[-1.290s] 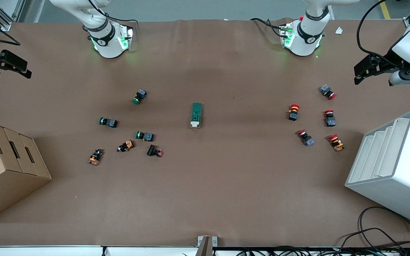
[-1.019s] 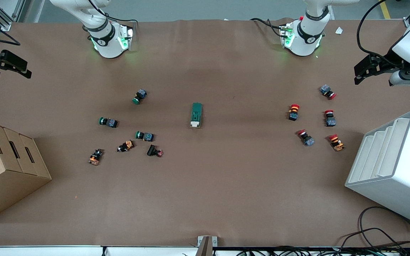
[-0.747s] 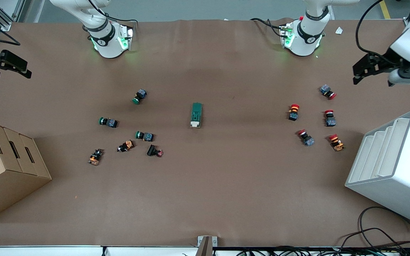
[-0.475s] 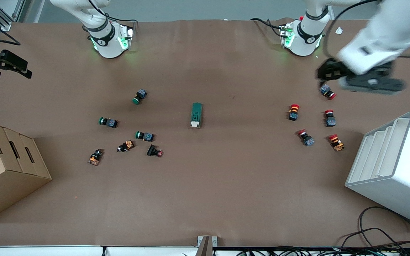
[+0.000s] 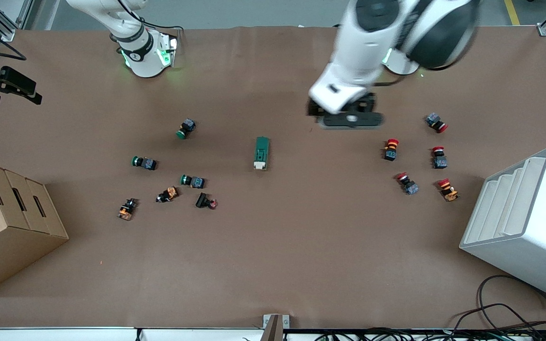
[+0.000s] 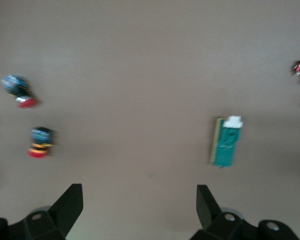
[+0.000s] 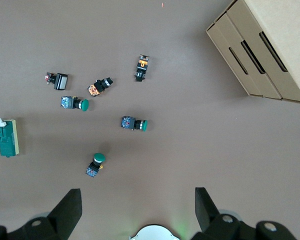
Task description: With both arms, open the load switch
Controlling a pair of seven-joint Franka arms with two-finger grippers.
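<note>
The load switch point(image 5: 262, 152), a dark green oblong block with a white lever end, lies flat near the middle of the brown table. It also shows in both wrist views, as the load switch point(image 6: 227, 141) and the load switch point(image 7: 5, 136). My left gripper point(image 5: 346, 115) hangs over bare table between the switch and the red buttons, toward the left arm's base. Its fingers point(image 6: 70, 204) stand wide open with nothing between them. My right gripper point(image 5: 14, 89) waits over the table's edge at the right arm's end, and the right gripper point(image 7: 137, 207) is open and empty.
Green push buttons point(image 5: 186, 128) and orange-bodied parts point(image 5: 127, 209) lie scattered toward the right arm's end. Red push buttons point(image 5: 391, 148) lie toward the left arm's end. A cardboard box point(image 5: 12, 213) and a white stepped bin point(image 5: 524, 222) stand at the two ends.
The left arm has swung fast from the table's edge at its own end toward the middle, close to the load switch. The right arm and the switch have not moved.
</note>
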